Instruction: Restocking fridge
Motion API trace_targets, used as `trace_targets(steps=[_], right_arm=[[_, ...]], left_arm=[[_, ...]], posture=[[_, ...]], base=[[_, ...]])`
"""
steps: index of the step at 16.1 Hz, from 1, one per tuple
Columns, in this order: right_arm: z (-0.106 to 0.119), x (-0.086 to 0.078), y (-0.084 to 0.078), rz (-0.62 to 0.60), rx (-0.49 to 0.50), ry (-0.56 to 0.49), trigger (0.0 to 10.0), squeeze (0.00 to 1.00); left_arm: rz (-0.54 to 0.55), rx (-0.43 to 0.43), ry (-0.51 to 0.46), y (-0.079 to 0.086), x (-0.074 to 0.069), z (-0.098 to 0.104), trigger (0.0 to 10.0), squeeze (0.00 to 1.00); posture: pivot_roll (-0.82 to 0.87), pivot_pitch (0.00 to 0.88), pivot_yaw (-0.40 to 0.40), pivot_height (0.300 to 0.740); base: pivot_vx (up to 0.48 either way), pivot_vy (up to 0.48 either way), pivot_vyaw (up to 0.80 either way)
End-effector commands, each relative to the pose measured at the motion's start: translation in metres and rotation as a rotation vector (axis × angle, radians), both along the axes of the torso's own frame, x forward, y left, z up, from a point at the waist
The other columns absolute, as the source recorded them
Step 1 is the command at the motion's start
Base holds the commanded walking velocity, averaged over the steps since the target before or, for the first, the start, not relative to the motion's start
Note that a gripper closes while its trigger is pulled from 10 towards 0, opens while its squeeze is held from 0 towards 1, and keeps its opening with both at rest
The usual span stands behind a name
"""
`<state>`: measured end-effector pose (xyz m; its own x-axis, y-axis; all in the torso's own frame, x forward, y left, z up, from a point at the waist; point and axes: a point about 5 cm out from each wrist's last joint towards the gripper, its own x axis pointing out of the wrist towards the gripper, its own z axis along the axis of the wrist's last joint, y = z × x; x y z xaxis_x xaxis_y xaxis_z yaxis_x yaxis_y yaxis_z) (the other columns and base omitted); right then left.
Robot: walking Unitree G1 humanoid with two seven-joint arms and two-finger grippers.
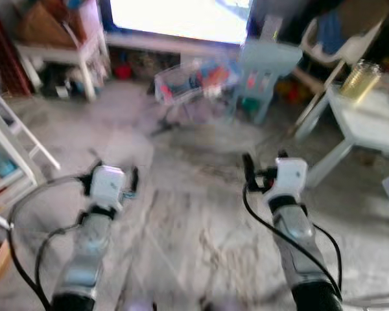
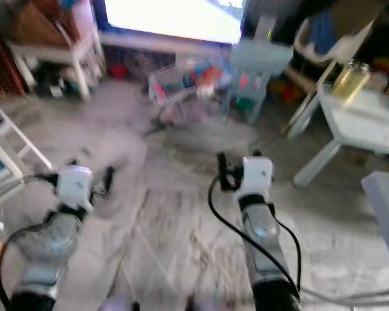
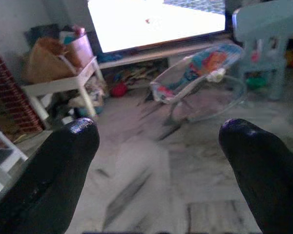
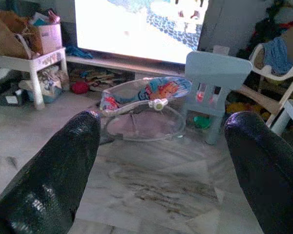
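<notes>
Both arms reach forward over a marbled grey floor [image 1: 181,214], and the eye views are blurred. My left gripper [image 3: 158,139] is open, with bare floor between its black fingers [image 3: 68,161]. My right gripper [image 4: 161,136] is open too and holds nothing, its fingers [image 4: 63,165] framing the floor ahead. In the left eye view the left gripper [image 1: 110,172] is low on the left and the right gripper [image 1: 264,162] is at centre right. A jar of yellowish contents [image 1: 360,81] stands on a white table [image 1: 376,126] at the right.
A baby bouncer [image 4: 141,100] and a light blue child's chair [image 4: 216,73] stand ahead before a bright TV screen [image 1: 181,16]. A white side table [image 1: 65,52] with clutter is at the far left. A white shelf unit [image 1: 6,149] is close on the left and a white plastic chair [image 1: 340,45] is behind the table.
</notes>
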<state>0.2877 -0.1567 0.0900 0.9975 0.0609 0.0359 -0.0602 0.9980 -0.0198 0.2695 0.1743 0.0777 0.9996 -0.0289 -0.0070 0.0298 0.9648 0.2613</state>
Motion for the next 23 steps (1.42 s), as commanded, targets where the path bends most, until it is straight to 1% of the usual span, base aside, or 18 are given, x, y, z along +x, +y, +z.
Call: trace_targets(steps=[1, 2, 3, 4, 5, 7, 8, 9, 10, 11, 12, 14, 16, 17, 18, 19, 20, 23], right_arm=[[0.004, 0.004, -0.012, -0.037, -0.021, -0.012, 10.0, 0.00], [0.006, 0.005, -0.013, -0.038, -0.026, -0.018, 10.0, 0.00], [0.006, 0.005, -0.015, -0.038, -0.030, -0.021, 10.0, 0.00], [0.006, 0.004, -0.015, -0.037, -0.034, -0.022, 10.0, 0.00], [0.005, 0.002, -0.017, -0.042, -0.038, -0.021, 10.0, 0.00], [0.003, 0.000, -0.018, -0.052, -0.043, -0.020, 10.0, 0.00], [0.004, -0.005, -0.021, -0.059, -0.106, -0.037, 10.0, 0.00], [0.004, -0.006, -0.023, -0.059, -0.120, -0.041, 10.0, 0.00], [0.002, -0.011, -0.027, -0.067, -0.128, -0.039, 10.0, 0.00], [-0.005, -0.018, -0.037, -0.105, -0.114, -0.010, 10.0, 0.00], [-0.008, -0.021, -0.040, -0.121, -0.115, -0.003, 10.0, 0.00], [-0.009, -0.023, -0.043, -0.160, -0.113, -0.010, 10.0, 0.00], [-0.005, -0.022, -0.044, -0.177, -0.117, -0.027, 10.0, 0.00], [-0.003, -0.021, -0.044, -0.175, -0.123, -0.034, 10.0, 0.00], [-0.001, -0.020, -0.044, -0.171, -0.127, -0.039, 10.0, 0.00], [0.000, -0.018, -0.044, -0.167, -0.124, -0.038, 10.0, 0.00], [0.002, -0.016, -0.043, -0.162, -0.124, -0.039, 10.0, 0.00], [0.003, -0.013, -0.034, -0.128, -0.132, -0.049, 10.0, 0.00]], left_arm=[[-0.018, -0.010, -0.007, -0.006, 0.006, 0.004, 10.0, 0.00], [-0.002, 0.013, -0.010, 0.001, 0.007, 0.006, 10.0, 0.00], [0.013, 0.018, -0.011, 0.008, 0.007, 0.008, 10.0, 0.00], [0.024, 0.004, -0.006, 0.013, 0.006, 0.008, 10.0, 0.00], [0.030, -0.026, 0.010, 0.021, 0.001, 0.004, 10.0, 0.00], [0.065, -0.018, 0.048, 0.033, -0.008, -0.003, 10.0, 0.00], [0.055, -0.085, 0.100, 0.037, -0.015, -0.007, 10.0, 0.00], [0.052, -0.107, 0.109, 0.037, -0.018, -0.007, 10.0, 0.00], [0.063, -0.119, 0.124, 0.039, -0.022, -0.008, 10.0, 0.00], [0.064, -0.158, 0.152, 0.039, -0.027, -0.012, 10.0, 0.00], [0.065, -0.170, 0.166, 0.039, -0.029, -0.015, 10.0, 0.00], [0.029, -0.159, 0.172, 0.031, -0.024, -0.015, 10.0, 0.00], [0.001, -0.172, 0.174, 0.022, -0.011, -0.014, 10.0, 0.00], [0.003, -0.166, 0.169, 0.018, -0.003, -0.014, 10.0, 0.00], [0.005, -0.165, 0.159, 0.015, 0.001, -0.012, 10.0, 0.00], [0.004, -0.163, 0.149, 0.012, 0.004, -0.008, 10.0, 0.00], [-0.029, -0.180, 0.103, 0.005, 0.007, 0.001, 10.0, 0.00], [-0.048, -0.179, 0.095, 0.005, 0.007, 0.001, 10.0, 0.00]], posture=[[0.07, 0.035, -0.062, 0.740], [0.08, 0.039, -0.062, 0.740], [0.08, 0.040, -0.060, 0.740], [0.08, 0.042, -0.060, 0.740], [0.07, 0.044, -0.063, 0.740], [0.07, 0.041, -0.055, 0.740], [0.08, 0.045, -0.043, 0.740], [0.08, 0.049, -0.042, 0.740], [0.09, 0.053, -0.042, 0.740], [0.09, 0.054, -0.018, 0.740], [0.08, 0.055, -0.004, 0.740], [0.07, 0.053, 0.018, 0.740], [0.04, 0.045, 0.031, 0.740], [0.02, 0.037, 0.025, 0.740], [0.02, 0.027, 0.012, 0.740], [0.02, 0.027, 0.012, 0.740], [0.01, 0.026, -0.010, 0.740], [0.02, 0.034, -0.009, 0.740]], base=[[0.270, -0.394, 0.00], [0.266, -0.398, 0.00], [0.247, -0.409, 0.00], [0.289, -0.270, 0.00], [0.000, 0.000, 0.00], [0.000, 0.000, 0.00], [0.000, 0.000, 0.00], [0.000, 0.000, 0.00], [0.000, 0.000, 0.00], [0.000, 0.000, 0.00], [0.000, 0.000, 0.00], [0.000, 0.000, 0.00], [0.000, 0.000, 0.00], [0.000, 0.000, 0.00], [0.000, 0.000, 0.00], [0.000, 0.000, 0.00], [0.000, 0.000, -0.80], [0.000, 0.000, -0.80]])
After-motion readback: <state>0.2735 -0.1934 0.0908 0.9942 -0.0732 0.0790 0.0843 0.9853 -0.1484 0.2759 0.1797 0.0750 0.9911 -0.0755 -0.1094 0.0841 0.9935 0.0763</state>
